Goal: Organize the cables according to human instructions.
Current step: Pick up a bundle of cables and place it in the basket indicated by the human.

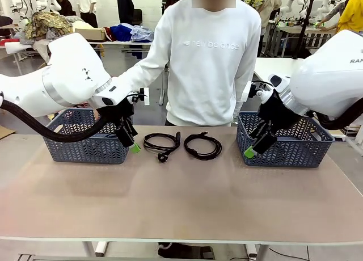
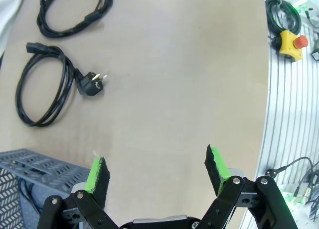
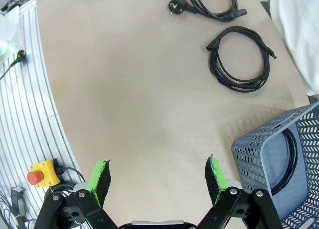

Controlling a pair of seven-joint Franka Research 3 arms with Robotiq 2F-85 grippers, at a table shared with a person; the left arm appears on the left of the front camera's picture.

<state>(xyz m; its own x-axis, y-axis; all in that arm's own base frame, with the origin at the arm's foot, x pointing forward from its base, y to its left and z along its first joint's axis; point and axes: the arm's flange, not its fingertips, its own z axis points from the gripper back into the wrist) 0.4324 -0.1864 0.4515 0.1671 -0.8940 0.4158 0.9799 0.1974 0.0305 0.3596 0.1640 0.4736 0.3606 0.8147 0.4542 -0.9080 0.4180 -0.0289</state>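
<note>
Left gripper (image 1: 130, 143) hangs well above the table (image 1: 181, 210) at the front inner corner of the left basket (image 1: 68, 144), apart from it. Its jaws stand wide apart, with nothing between the green pads (image 2: 94, 175). What lies inside that grey lattice basket cannot be made out. To its right, two coiled black cables lie flat on the table near the far edge, in front of a person (image 1: 210, 57) in a white sweatshirt who stands there with one arm reaching out toward the left robot arm. The mains-plug cable (image 1: 163, 156) is the nearer of the two to the left gripper, with its round plug pointing toward the robot's side. The second cable (image 1: 188, 146) lies just beside it, and the two do not touch. Neither coil is touched by a gripper or a hand. Further right, the right gripper (image 1: 256, 147) hangs at the front inner corner of the right basket (image 1: 300, 150). It is likewise spread wide and holds nothing, and the right wrist view shows bare tabletop between its fingers. Inside the right basket a third cable (image 3: 294, 154) rests against the wall, only partly visible. A yellow emergency-stop button (image 3: 40, 172) with a red cap sits on the ribbed metal strip at the table's near edge.
</note>
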